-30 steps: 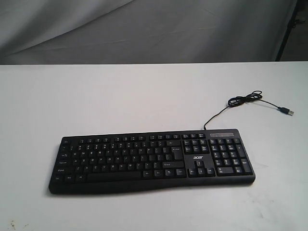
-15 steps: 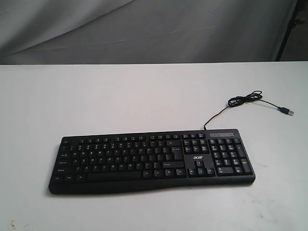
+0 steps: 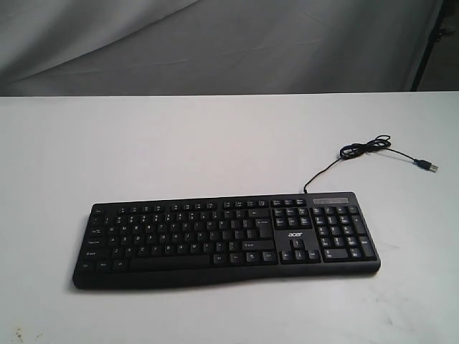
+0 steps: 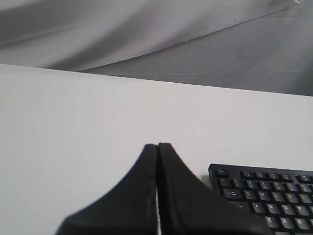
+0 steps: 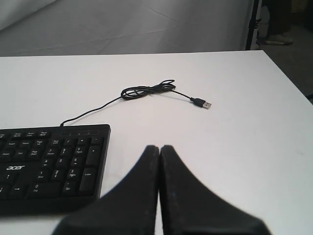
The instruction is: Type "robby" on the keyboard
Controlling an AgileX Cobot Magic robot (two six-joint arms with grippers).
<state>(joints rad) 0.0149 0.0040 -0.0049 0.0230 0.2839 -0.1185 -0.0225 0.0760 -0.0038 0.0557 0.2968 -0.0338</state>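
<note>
Black Acer keyboard (image 3: 226,238) flat on white table (image 3: 179,143); left end effector (image 4: 157,148) and right end effector (image 5: 159,148) both closed.

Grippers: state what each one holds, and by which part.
Nothing is held. The left gripper and the right gripper are both shut with nothing between their fingers; the keyboard lies free on the table.
</note>
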